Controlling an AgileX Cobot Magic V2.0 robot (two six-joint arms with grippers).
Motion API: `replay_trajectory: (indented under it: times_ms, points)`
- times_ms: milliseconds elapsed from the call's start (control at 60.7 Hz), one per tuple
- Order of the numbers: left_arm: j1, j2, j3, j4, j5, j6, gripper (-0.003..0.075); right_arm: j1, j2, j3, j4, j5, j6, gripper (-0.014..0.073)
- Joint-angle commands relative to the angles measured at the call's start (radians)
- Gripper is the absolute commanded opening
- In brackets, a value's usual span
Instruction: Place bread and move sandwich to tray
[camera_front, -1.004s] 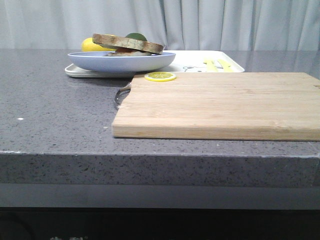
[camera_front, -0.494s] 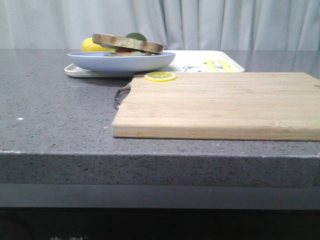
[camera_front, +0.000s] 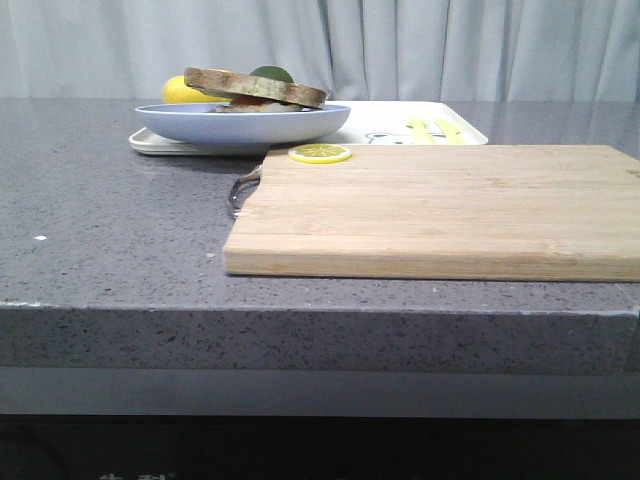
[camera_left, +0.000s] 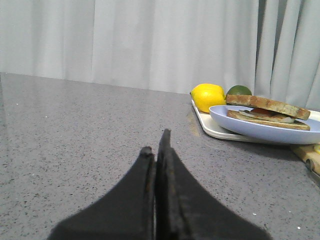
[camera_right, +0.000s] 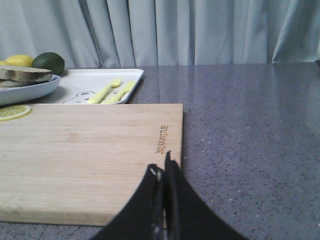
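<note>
The sandwich lies on a pale blue plate, and the plate rests on the left end of the white tray at the back of the counter. A brown-crusted slice of bread lies on top, with egg white and something red showing beneath it. My left gripper is shut and empty, low over bare counter, short of the plate. My right gripper is shut and empty over the near right corner of the cutting board. Neither gripper appears in the front view.
A wooden cutting board fills the counter's front right, with a lemon slice at its far left corner. Behind the plate sit a lemon and a lime. Yellow cutlery lies on the tray.
</note>
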Motion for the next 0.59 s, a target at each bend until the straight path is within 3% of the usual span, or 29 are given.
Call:
replay_trajectory:
  times_ms: [0,115,576]
  points:
    - [0.003,-0.023,0.002,-0.008,-0.081,-0.005,-0.0020,-0.001,-0.018,-0.004,-0.022,-0.094,0.064,-0.0066]
    - [0.003,-0.023,0.002,-0.008,-0.081,-0.005,-0.0020,-0.028,-0.018,-0.004,-0.087,-0.097,0.120,-0.0066]
    - [0.003,-0.023,0.002,-0.008,-0.081,-0.005,-0.0020,-0.045,-0.017,-0.004,-0.090,-0.098,0.125,-0.0066]
